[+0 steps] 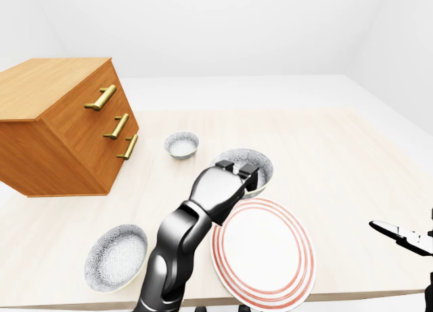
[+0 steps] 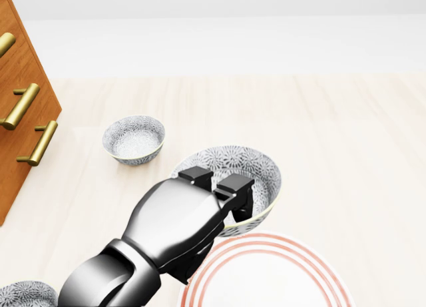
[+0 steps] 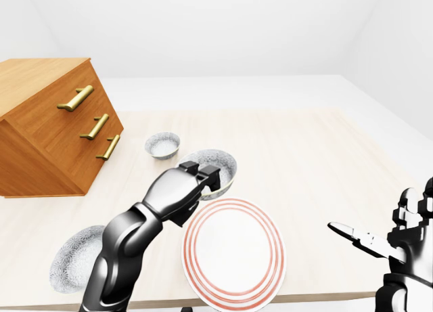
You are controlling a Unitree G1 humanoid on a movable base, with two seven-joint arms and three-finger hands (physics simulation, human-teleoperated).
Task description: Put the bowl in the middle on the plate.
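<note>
My left hand (image 2: pixel 216 182) is shut on the near rim of the patterned grey middle bowl (image 2: pixel 256 174). The hand holds it just above the top edge of the white plate with red rings (image 2: pixel 266 240), low in the head view. The bowl tilts slightly, and its lower left rim is hidden by my fingers. Whether it rests on the table or hangs above it I cannot tell. My right hand (image 3: pixel 379 231) is open and holds nothing, at the right edge of the right-eye view, well right of the plate.
A smaller patterned bowl (image 2: pixel 134 139) sits up and left of the held one. Another bowl (image 1: pixel 116 256) lies near the table's bottom-left edge. A wooden drawer chest (image 1: pixel 61 122) with brass handles stands at the left. Pale wooden tabletop stretches to the right.
</note>
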